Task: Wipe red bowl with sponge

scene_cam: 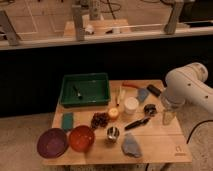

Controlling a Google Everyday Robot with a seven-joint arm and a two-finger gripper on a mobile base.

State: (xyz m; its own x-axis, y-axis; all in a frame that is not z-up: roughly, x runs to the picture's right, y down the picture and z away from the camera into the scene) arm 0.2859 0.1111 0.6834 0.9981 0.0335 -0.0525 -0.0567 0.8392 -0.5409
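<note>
Wooden table (165, 145), crowded. Far left: green tray (85, 89) holding a small dark tool (77, 92). Near left corner, purple bowl (52, 142). Mid-table, dark red cluster (100, 120), orange lump (114, 114) just right of it, white cup (131, 105) farther back, metal cup (113, 133) nearer. Grey cloth (132, 146) at the near edge. Black utensil (136, 123) lying slantwise, right of centre — the gripper's tan fingers further right.

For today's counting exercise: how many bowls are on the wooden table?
2. The purple bowl sits at the front left corner of the table; the red bowl is beside it, near the sponge. None seems hidden. The gripper hangs over the table's right side.
</note>
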